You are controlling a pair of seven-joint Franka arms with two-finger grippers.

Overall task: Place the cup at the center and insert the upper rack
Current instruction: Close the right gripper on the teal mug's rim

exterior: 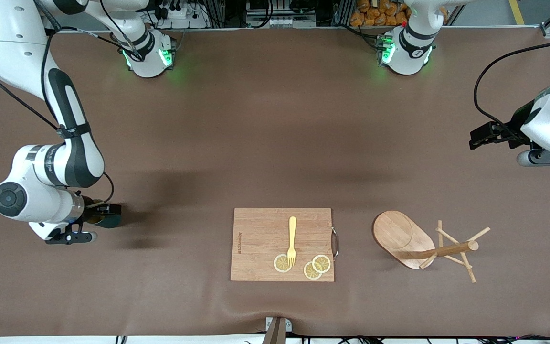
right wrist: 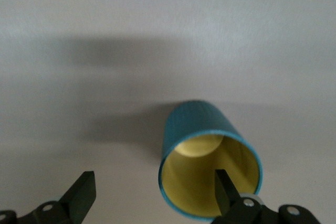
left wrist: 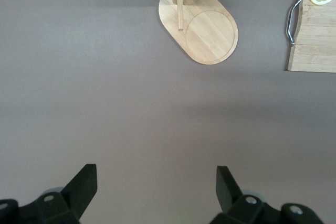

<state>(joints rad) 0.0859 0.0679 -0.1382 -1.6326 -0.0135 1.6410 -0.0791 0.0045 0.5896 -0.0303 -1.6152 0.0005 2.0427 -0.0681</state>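
Observation:
The teal-green cup (right wrist: 197,124) with a yellowish inside stands on the brown cloth at the right arm's end of the table, mostly hidden under the hand in the front view (exterior: 108,220). My right gripper (right wrist: 154,179) is open over it, one finger (right wrist: 224,187) above the cup's mouth and the other outside the rim; it also shows in the front view (exterior: 109,214). The wooden mug tree (exterior: 401,236) stands upright, post and pegs (exterior: 447,250) pointing up; its base shows in the left wrist view (left wrist: 202,30). My left gripper (left wrist: 156,174) is open and empty above bare cloth (exterior: 475,138).
A rectangular bamboo cutting board (exterior: 260,229) lies near the front edge between the cup and the mug tree, with a yellow fork (exterior: 292,239) and three lemon slices (exterior: 282,263) on it. Its metal handle (left wrist: 293,20) faces the mug tree.

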